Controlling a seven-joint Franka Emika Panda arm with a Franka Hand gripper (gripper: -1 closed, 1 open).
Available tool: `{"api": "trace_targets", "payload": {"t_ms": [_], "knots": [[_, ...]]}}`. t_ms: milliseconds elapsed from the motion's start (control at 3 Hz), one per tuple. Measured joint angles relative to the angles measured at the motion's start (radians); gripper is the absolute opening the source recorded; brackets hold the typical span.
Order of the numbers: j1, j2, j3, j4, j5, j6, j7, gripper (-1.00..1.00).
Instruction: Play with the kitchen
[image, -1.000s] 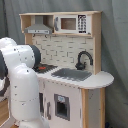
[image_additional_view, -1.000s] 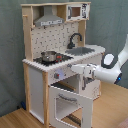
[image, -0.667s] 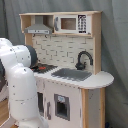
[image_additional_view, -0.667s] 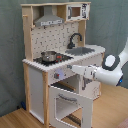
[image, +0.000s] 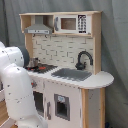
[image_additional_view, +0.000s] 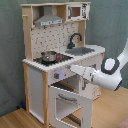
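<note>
The kitchen (image: 75, 47) (image_additional_view: 47, 32) is a tall toy unit of pale wood and white panels, with a grey sink (image: 71, 74) (image_additional_view: 80, 50) and a black faucet (image: 82, 57) (image_additional_view: 75, 38). A small pot (image_additional_view: 48, 56) sits on the stovetop. In the second exterior view the oven door (image_additional_view: 67, 102) stands open below the counter. My gripper (image_additional_view: 73, 68) reaches in from the second exterior view's right, just under the counter edge, close to the knobs (image_additional_view: 57, 75). In the first exterior view my white arm (image: 17, 85) covers the kitchen's left front and hides the gripper.
A grey curtain (image: 112, 50) hangs behind the kitchen. The floor (image_additional_view: 15, 120) is wood. A range hood (image: 39, 27) and a toy microwave (image: 70, 23) sit in the top shelf.
My arm has stretched further toward the kitchen front, bringing the gripper nearer the knobs. In the first exterior view the arm has shifted left and lower.
</note>
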Motion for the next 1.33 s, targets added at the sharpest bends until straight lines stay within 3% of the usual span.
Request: {"api": "trace_targets", "payload": {"t_ms": [667, 1333], "knots": [[0.032, -0.056, 0.001, 0.036, 0.008, -0.067, 0.223, 1.0], [0.122, -0.111, 0.002, 0.111, 0.067, -0.152, 0.396, 1.0]]}}
